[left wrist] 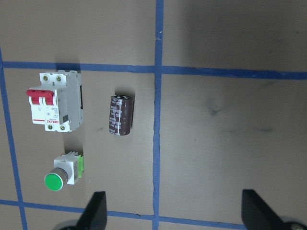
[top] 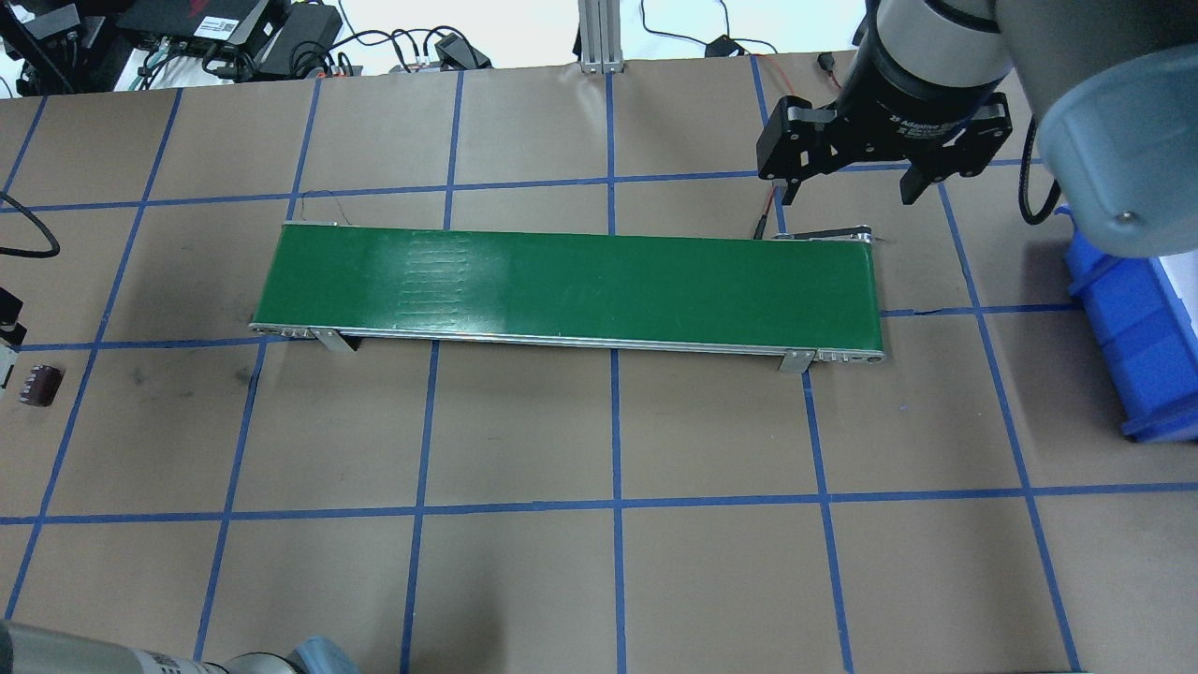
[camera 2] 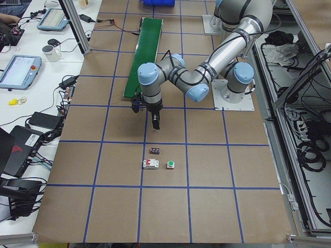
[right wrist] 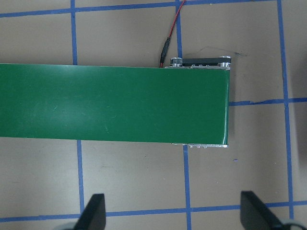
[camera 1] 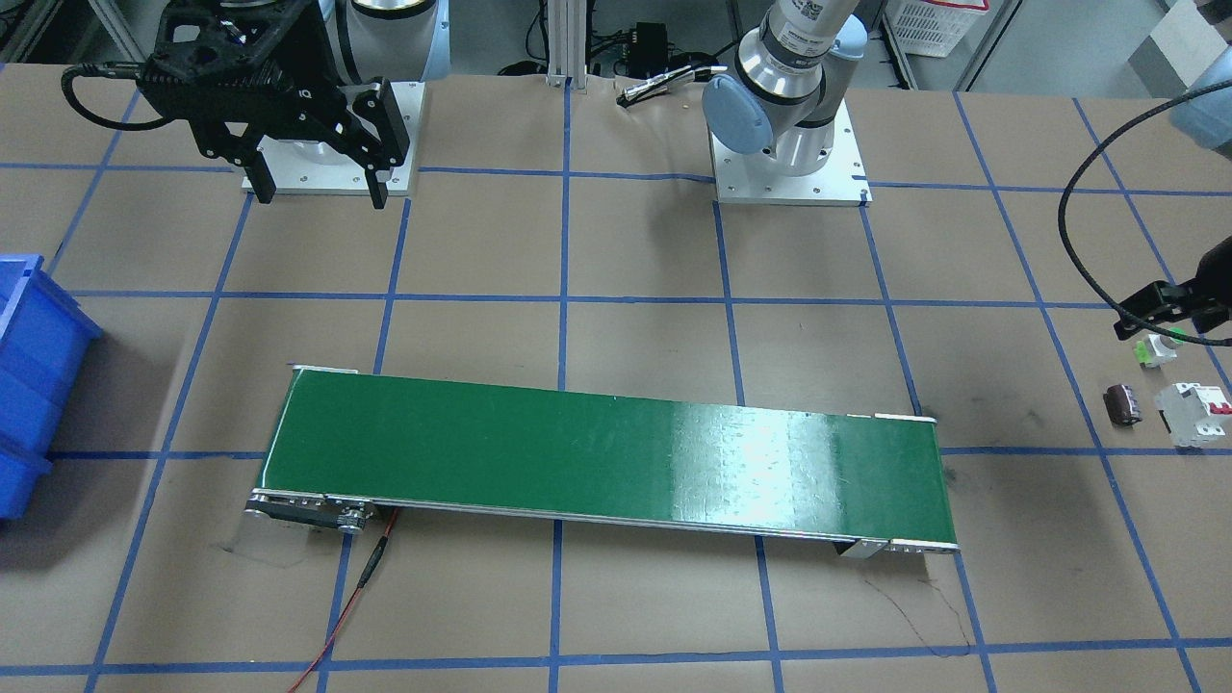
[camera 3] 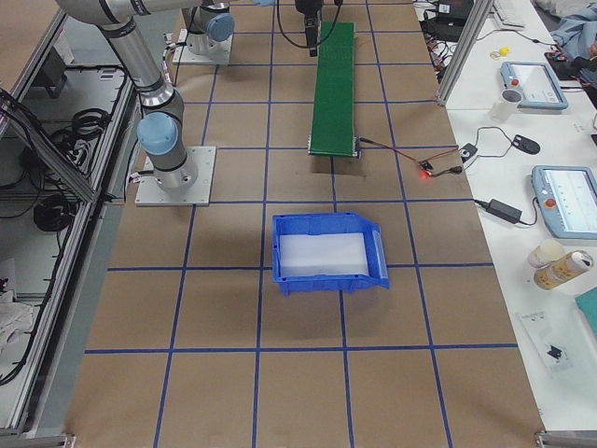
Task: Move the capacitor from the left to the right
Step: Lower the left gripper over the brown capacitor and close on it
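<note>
- Both jaws of the black left gripper stand spread wide with nothing between them. It hovers above the table, and the wide spread is probably there to straddle a part on the way down.
- Ahead of it, and off its midline, the small dark maroon cylindrical capacitor lies on its side at the table's left end, just beside a blue tape line. A sideways shift looks necessary before any descent.
- Near the capacitor but clear of it sit a white circuit breaker with red switches and a green-capped push button, which limits room on that flank.
- A long green conveyor belt lies between the arms and is likely the route rightward.
- Over its right end hangs the black right gripper, likewise open and empty, seemingly posted to receive.
- A blue plastic bin sits beyond, a probable destination.
</note>
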You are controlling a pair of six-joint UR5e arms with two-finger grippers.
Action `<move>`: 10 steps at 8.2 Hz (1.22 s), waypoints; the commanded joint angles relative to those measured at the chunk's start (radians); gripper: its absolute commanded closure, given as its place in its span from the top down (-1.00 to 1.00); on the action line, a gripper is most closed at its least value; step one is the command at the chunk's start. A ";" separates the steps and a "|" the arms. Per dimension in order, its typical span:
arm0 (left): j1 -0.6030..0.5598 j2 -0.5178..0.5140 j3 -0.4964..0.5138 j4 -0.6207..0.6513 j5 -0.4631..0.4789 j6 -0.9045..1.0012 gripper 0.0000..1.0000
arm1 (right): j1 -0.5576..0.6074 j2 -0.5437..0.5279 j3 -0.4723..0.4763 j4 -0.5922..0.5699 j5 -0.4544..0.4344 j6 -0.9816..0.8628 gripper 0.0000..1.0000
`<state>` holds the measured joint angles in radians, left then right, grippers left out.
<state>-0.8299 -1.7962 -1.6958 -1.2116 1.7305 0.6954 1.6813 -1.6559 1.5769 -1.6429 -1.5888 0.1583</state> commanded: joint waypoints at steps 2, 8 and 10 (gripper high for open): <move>0.072 -0.153 -0.001 0.133 0.000 0.120 1.00 | 0.000 0.001 0.000 0.000 0.000 0.000 1.00; 0.075 -0.256 0.001 0.190 -0.002 0.127 1.00 | 0.000 0.001 0.000 0.000 0.000 0.000 1.00; 0.075 -0.275 -0.001 0.231 -0.002 0.165 1.00 | 0.000 0.001 0.000 0.000 0.000 0.001 1.00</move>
<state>-0.7548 -2.0537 -1.6957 -1.0182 1.7288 0.8250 1.6807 -1.6547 1.5769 -1.6429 -1.5892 0.1580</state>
